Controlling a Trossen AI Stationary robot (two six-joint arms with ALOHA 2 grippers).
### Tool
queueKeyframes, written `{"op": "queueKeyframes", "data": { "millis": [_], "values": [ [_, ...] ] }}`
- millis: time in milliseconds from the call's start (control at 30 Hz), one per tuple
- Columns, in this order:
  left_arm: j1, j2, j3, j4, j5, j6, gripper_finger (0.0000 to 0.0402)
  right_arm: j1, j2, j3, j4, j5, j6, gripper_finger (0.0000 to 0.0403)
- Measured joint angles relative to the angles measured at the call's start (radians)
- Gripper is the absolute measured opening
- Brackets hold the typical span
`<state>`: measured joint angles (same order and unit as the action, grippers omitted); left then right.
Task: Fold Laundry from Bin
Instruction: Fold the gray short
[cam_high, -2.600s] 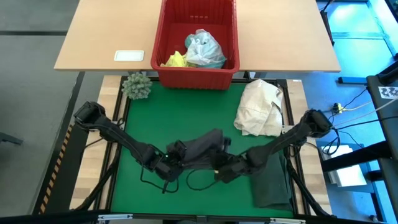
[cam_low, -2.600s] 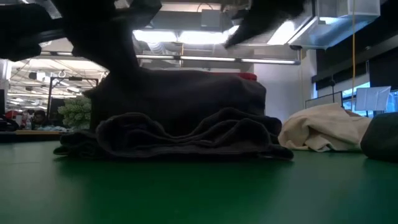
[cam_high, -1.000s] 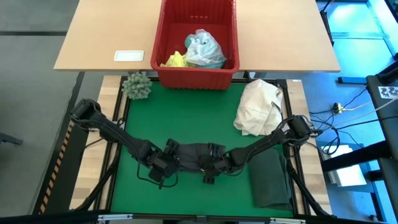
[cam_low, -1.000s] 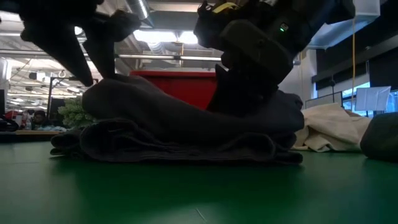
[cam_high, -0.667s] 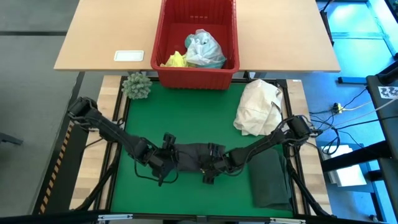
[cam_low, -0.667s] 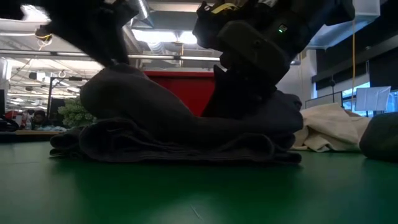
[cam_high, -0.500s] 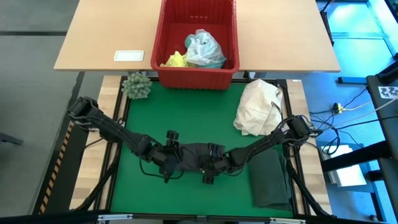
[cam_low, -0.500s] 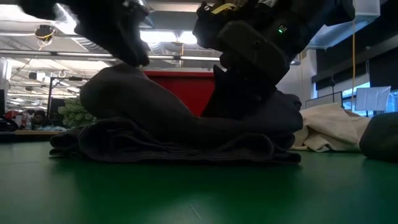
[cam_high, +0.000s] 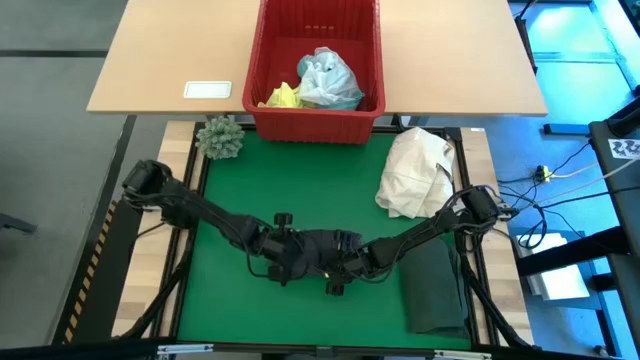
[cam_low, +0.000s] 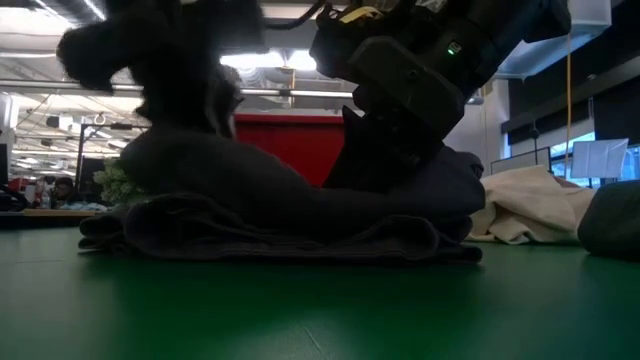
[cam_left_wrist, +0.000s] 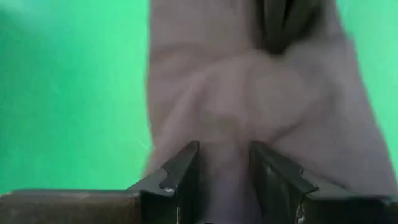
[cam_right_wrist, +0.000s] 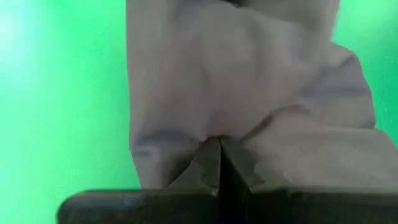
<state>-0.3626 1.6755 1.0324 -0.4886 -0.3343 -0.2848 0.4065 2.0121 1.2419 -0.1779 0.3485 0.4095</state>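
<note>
Grey soft cloth garment (cam_high: 318, 248) lies bunched in a low folded heap near the front middle of my green table mat (cam_high: 300, 180), and both my arms meet over it. My left gripper (cam_left_wrist: 224, 163) sits over the heap's left part with its two dark fingers parted a little; the grey cloth shows in the gap, but I cannot tell whether they grip it. My right gripper (cam_right_wrist: 219, 155) presses down on the heap's right part, fingers together with no gap, and the grey cloth is pinched between them.

At the far edge stands the bright red slotted plastic crate (cam_high: 318, 118) on the pale wooden tabletop, with a bright yellow cloth (cam_high: 283, 96) and a bluish-white plastic bag (cam_high: 328, 78) inside. A dark green-black garment (cam_high: 436, 290) lies flat at the mat's right front, beside a cream-white cloth bundle (cam_high: 418, 172).
</note>
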Motion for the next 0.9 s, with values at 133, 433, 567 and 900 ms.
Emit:
{"op": "queueKeyframes", "data": {
  "millis": [133,433,567,900],
  "values": [
    [-0.013,-0.001,-0.070,0.022,-0.008,-0.079,0.0135,-0.001,0.000,0.001,-0.004,0.000,0.002,0.0001],
    [-0.026,-0.004,-0.111,0.077,-0.036,-0.088,0.0135,0.029,-0.108,-0.004,-0.020,0.006,-0.039,0.0001],
    [-0.033,-0.012,-0.091,0.055,-0.057,-0.068,0.0135,0.055,-0.168,-0.003,-0.018,0.064,-0.049,0.0001],
    [-0.106,-0.120,-0.053,0.032,-0.186,-0.042,0.0135,0.059,-0.218,-0.054,0.063,0.194,-0.127,0.0001]
  ]
}}
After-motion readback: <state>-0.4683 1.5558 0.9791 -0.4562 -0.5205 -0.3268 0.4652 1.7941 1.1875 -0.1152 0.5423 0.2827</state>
